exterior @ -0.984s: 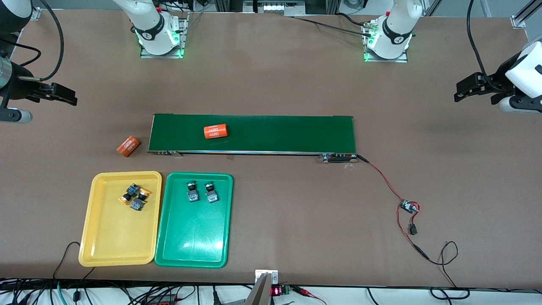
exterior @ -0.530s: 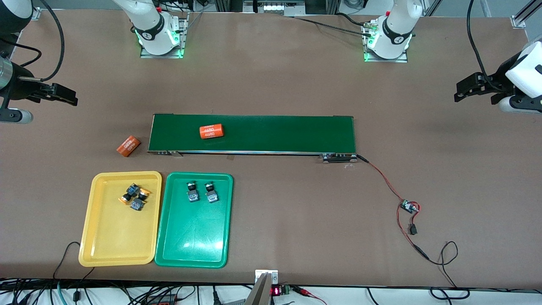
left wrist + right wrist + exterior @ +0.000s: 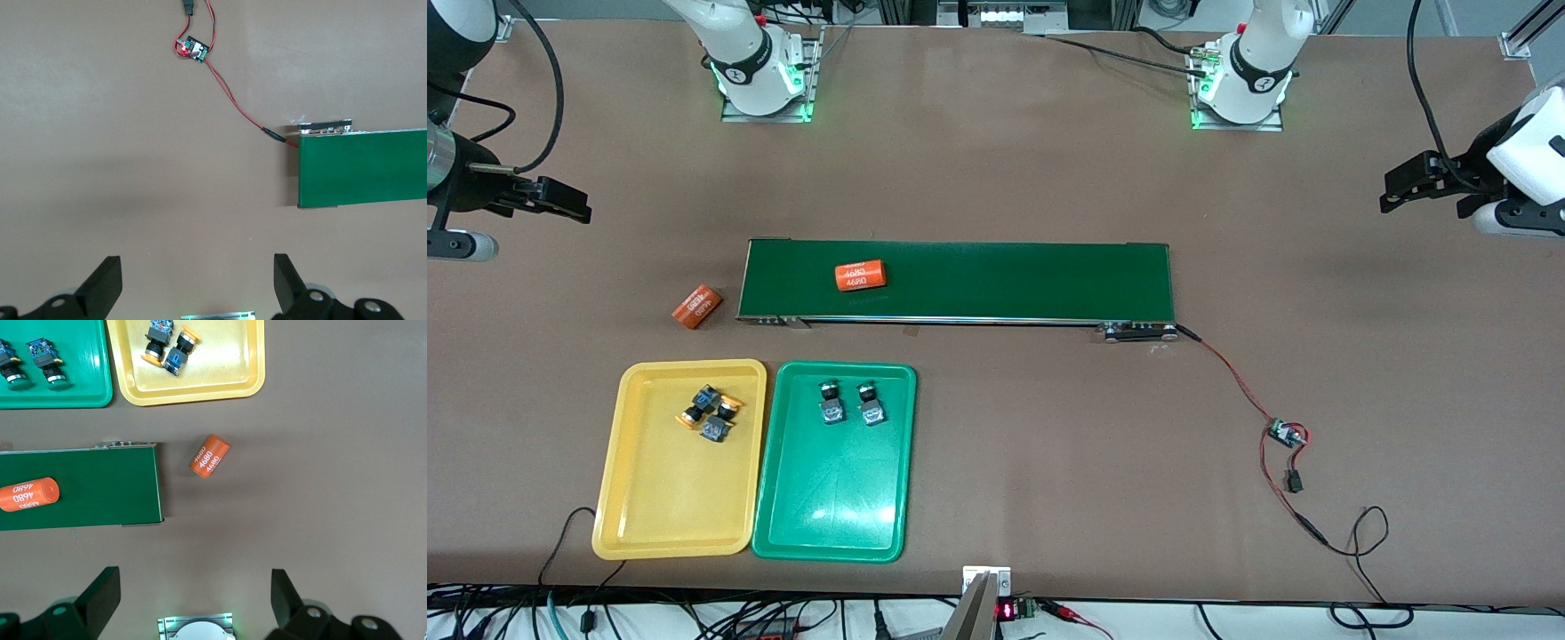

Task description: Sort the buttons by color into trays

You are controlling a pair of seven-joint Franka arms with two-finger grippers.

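Four buttons lay sorted when we recorded this moment: two yellow-capped buttons (image 3: 710, 415) touching each other in the yellow tray (image 3: 667, 516), and two green-capped buttons (image 3: 850, 403) side by side in the green tray (image 3: 827, 524), all at the ends of the trays toward the conveyor. We judged the sorting complete.

Over the preceding second only the orange cylinder on the belt (image 3: 860, 275) had changed place, carried along the dark-green conveyor belt (image 3: 1005, 280) toward the right arm's end; a second orange cylinder (image 3: 697, 306) lay on the table just off that end of the belt.

We found the right gripper (image 3: 560, 201) hanging over bare table at the right arm's end, jaws spread wide and empty. The left gripper (image 3: 1409, 185) waited likewise over the left arm's end, jaws apart, holding nothing.

A red-and-black wire (image 3: 1236, 378) ran from the conveyor to a small circuit board (image 3: 1286, 434). We saw nothing obstructing either tray.
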